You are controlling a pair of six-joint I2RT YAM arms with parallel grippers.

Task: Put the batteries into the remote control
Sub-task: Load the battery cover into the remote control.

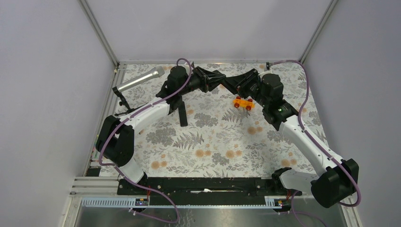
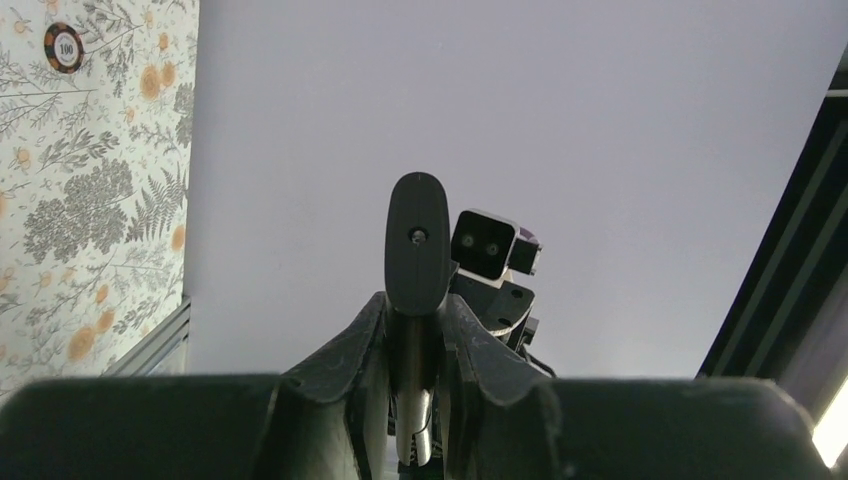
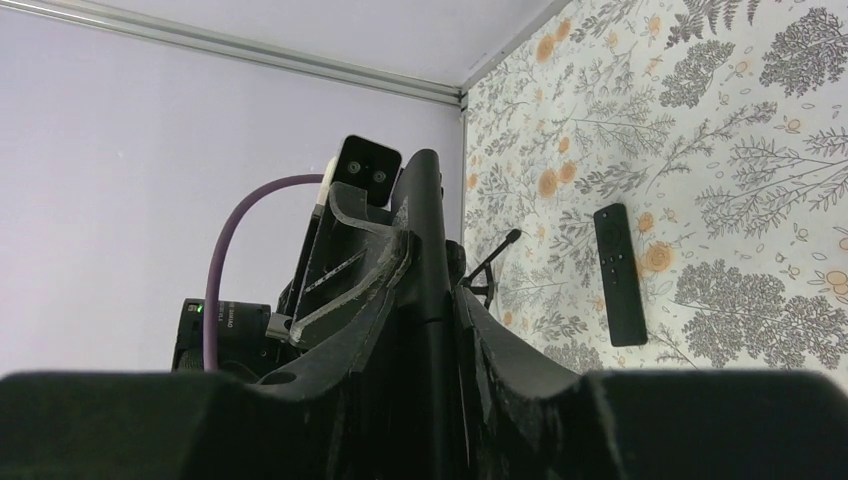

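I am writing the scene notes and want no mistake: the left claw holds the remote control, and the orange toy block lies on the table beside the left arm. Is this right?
Two details are wrong. The orange toy block lies beside the right arm, not the left, as the top external view shows. The left claw does not hold the remote control.

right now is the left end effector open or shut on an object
Shut on it: both fingers of the left end effector press against a black and silver object, with no gap either side.
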